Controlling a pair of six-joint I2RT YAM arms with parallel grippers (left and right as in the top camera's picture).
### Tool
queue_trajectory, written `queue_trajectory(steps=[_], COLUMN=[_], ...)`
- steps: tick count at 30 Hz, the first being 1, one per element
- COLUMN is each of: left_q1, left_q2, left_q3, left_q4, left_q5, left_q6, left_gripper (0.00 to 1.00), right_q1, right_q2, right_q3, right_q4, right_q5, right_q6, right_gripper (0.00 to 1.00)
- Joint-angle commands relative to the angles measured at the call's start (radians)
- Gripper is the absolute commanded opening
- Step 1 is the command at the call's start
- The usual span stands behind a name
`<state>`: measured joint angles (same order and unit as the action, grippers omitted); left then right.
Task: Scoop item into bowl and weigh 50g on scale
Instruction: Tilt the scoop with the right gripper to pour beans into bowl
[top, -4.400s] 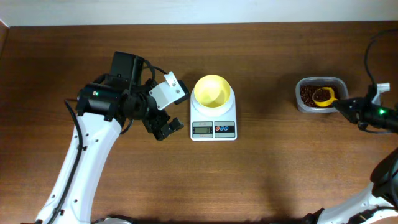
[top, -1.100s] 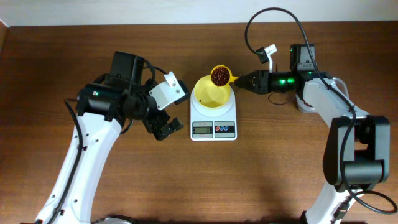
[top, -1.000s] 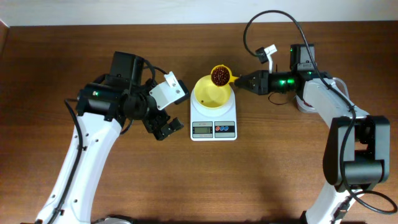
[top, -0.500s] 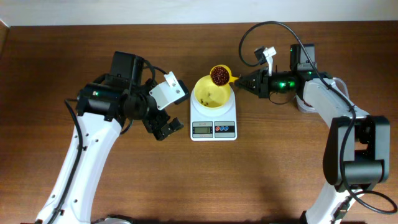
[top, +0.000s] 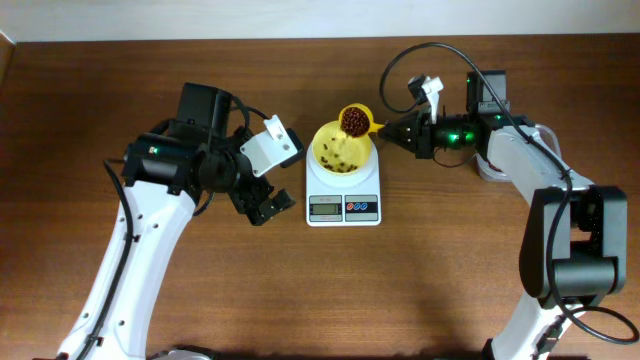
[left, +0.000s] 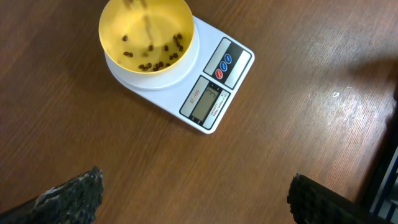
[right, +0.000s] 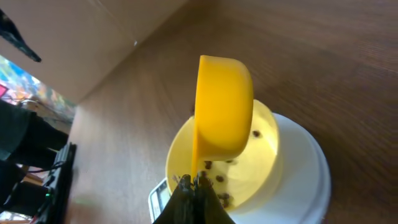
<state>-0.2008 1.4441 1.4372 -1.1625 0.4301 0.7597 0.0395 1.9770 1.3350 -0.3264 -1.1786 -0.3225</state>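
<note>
Lying scattered in the single bowl (left: 111, 18): roughly a dozen beans (left: 155, 65). Bowl sits on the single scale (left: 211, 99), on the desk (top: 450, 260). One tilted scoop (right: 224, 106) over the rim, clamped in the right hand (top: 384, 128). Left hand (top: 268, 208) spread apart, empty.

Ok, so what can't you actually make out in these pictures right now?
- Scale reading: display digits too small in left wrist and overhead views.
- Beans left in the scoop: right wrist view shows only its underside; overhead too small to count.
- Scoop handle: mostly hidden by the right fingers at the right wrist view's bottom edge.
- Left fingers: cut off by the left wrist view's bottom edge.
</note>
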Motion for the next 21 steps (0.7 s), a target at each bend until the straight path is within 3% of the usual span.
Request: queue_trajectory(steps=[1, 6, 10, 21], left_q1=[0.0, 0.0, 0.0, 0.0], left_q2=[0.0, 0.0, 0.0, 0.0], left_q3=[-0.003, -0.003, -0.003, -0.003], left_q4=[0.001, 0.001, 0.001, 0.001], left_q5=[0.018, 0.018, 0.018, 0.018], left_q6=[0.013, 0.013, 0.013, 0.013], left_gripper=[0.99, 0.99, 0.99, 0.99], right_q1=[0.006, 0.006, 0.006, 0.006], right_q2=[0.01, 0.01, 0.01, 0.01], right_q3=[0.005, 0.005, 0.005, 0.005], right_q4=[0.011, 0.014, 0.014, 0.018], right_q5=[0.047, 0.047, 0.047, -0.047], right_q6=[-0.019, -0.019, -0.142, -0.171], right_gripper=[0.04, 0.04, 0.04, 0.04])
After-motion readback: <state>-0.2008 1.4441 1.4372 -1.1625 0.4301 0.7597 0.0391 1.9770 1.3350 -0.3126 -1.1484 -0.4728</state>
